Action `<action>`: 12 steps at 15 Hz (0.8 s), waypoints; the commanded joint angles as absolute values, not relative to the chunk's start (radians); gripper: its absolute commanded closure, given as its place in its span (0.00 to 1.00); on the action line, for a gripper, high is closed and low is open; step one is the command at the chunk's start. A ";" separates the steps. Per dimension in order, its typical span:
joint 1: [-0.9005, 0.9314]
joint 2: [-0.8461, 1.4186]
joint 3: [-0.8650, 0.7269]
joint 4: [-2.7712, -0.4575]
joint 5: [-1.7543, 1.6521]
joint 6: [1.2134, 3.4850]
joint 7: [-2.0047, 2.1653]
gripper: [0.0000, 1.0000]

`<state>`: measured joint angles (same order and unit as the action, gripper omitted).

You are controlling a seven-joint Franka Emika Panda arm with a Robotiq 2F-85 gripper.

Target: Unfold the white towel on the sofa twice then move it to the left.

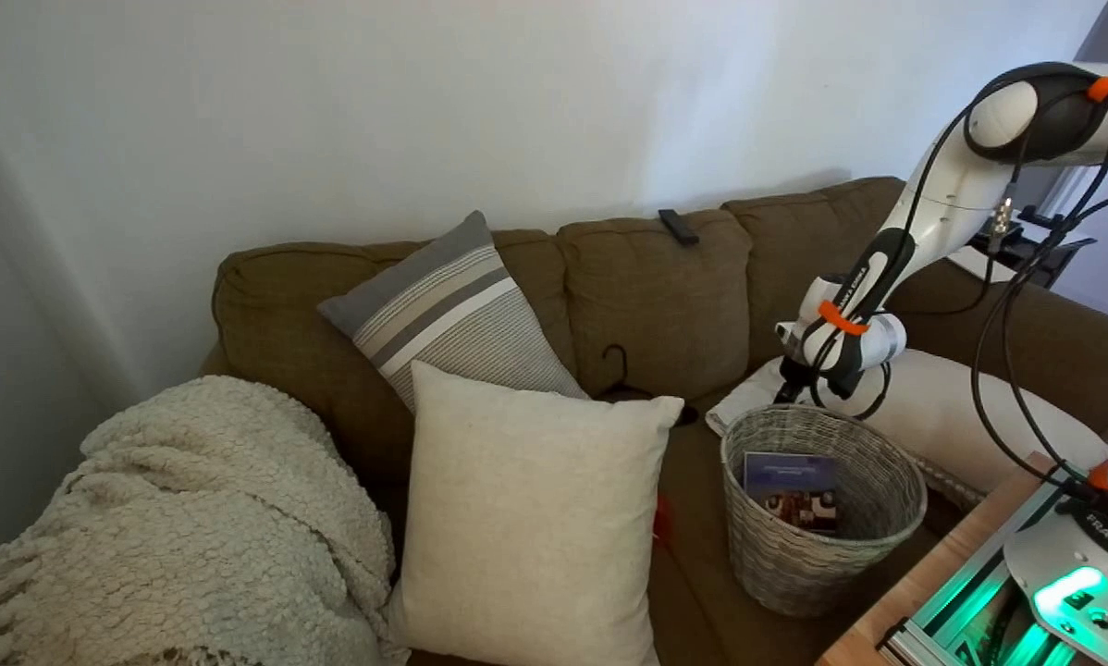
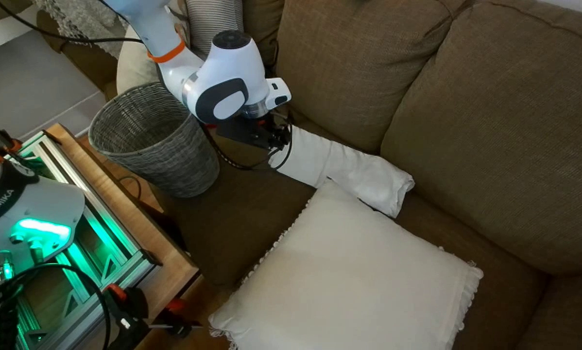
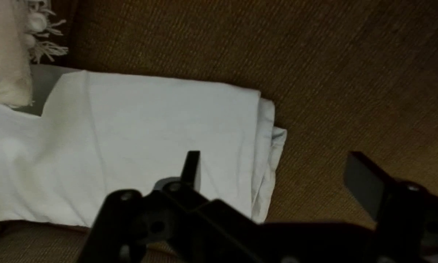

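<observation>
We judge that both unfoldings and the leftward move lie ahead. Left to right in the wrist view, we see a fringed cushion (image 3: 5,54) overlapping the white towel (image 3: 160,124), which lies on the sofa (image 3: 350,80) as a long folded strip, lightly creased, layered edges at its right end. There the end effector (image 3: 275,164) stands wide, gripping nothing, seemingly poised to pinch those layers.

A white towel (image 3: 160,124), long and folded in layers, lies lightly wrinkled on the brown fabric sofa (image 2: 466,121). Its layered end is under the gap between the jaws; the remaining part extends away to one side of the jaws.
</observation>
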<state>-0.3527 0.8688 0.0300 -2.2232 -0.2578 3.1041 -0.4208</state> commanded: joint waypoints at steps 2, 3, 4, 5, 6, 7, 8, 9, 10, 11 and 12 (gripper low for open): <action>-0.312 0.931 0.028 -2.166 -0.251 3.171 -0.386 0.00; -0.297 0.953 0.036 -2.143 -0.246 3.190 -0.375 0.00; -0.241 0.980 0.010 -2.110 -0.243 3.215 -0.350 0.00; -0.220 1.007 0.019 -2.068 -0.231 3.214 -0.326 0.00; -0.199 1.022 0.023 -2.026 -0.214 3.188 -0.295 0.00; -0.162 1.043 0.010 -1.977 -0.196 3.142 -0.264 0.00; -0.088 1.071 -0.044 -1.921 -0.175 3.095 -0.221 0.00; -0.035 1.105 -0.085 -1.868 -0.152 3.066 -0.178 0.00; -0.030 1.133 -0.093 -1.819 -0.133 3.013 -0.148 0.00; -0.029 1.151 -0.095 -1.775 -0.117 2.960 -0.124 0.00; -0.020 1.173 -0.106 -1.730 -0.103 2.900 -0.099 0.00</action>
